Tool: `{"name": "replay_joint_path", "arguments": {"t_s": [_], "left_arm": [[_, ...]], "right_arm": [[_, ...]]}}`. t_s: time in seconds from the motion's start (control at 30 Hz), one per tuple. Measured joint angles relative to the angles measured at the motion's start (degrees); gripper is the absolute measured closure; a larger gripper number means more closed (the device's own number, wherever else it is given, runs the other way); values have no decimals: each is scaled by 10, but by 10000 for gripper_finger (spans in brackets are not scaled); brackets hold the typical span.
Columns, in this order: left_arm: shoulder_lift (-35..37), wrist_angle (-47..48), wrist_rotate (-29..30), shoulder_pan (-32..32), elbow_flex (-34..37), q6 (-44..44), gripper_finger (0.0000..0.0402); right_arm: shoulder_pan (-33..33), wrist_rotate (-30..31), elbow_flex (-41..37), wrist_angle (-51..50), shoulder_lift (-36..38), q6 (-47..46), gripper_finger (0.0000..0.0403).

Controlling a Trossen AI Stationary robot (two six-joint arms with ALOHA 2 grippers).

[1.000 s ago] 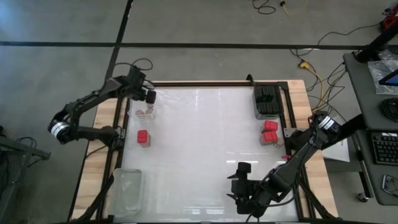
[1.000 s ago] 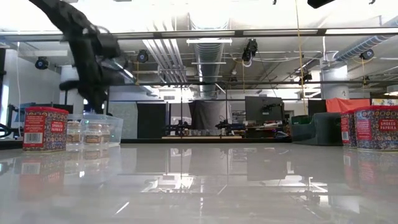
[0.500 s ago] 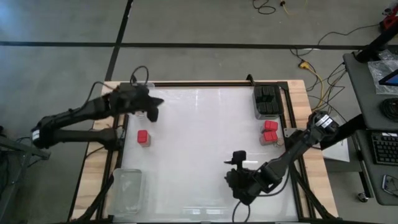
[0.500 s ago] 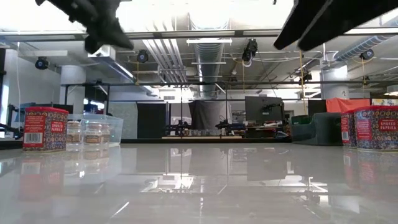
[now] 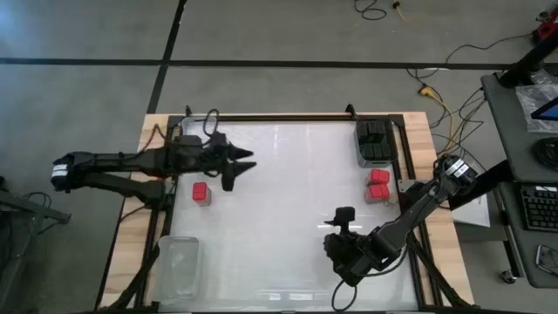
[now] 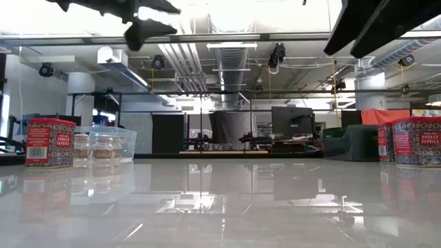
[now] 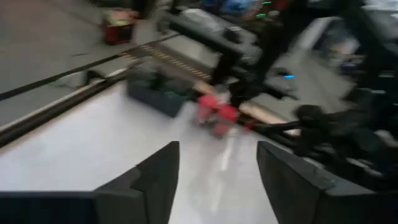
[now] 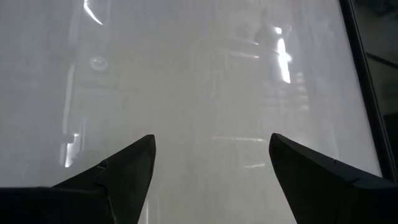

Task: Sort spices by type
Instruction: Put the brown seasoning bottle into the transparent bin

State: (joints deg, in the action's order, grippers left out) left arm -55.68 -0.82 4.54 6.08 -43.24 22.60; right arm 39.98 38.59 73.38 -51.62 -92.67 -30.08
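Lying beside left pincer (image 5: 241, 165): red spice (image 5: 200, 193)

left gripper (image 5: 242, 165) agape, right gripper (image 5: 342, 228) — fingers spread

A robotics lab or workshop in an industrial hall. The low view shows exposed ceiling ducts (image 6: 231, 58), pipes and strip lights over benches with monitors (image 6: 293, 118) and other rigs. From above, the white table (image 5: 288, 209) stands on bare concrete crossed by loose cables (image 5: 436, 96), beside a desk with a keyboard (image 5: 540, 208).
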Motion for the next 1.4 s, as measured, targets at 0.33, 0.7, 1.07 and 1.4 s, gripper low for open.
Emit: {"name": "replay_joint_path", "arguments": {"t_s": [0.33, 0.7, 1.07, 1.4], "left_arm": [[-125, -285, -1, -134, 0, -14, 187], [-224, -383, 40, -191, 0, 21, 189], [-295, -478, 41, -191, 0, 21, 190], [-364, -493, 93, -184, 0, 6, 190]], "right_arm": [[51, 0, 1, -8, 13, -32, 90], [138, 0, 1, -14, 13, -128, 112], [155, -136, 31, -197, 14, -276, 70], [197, -220, 29, -350, 15, -347, 41]]}}
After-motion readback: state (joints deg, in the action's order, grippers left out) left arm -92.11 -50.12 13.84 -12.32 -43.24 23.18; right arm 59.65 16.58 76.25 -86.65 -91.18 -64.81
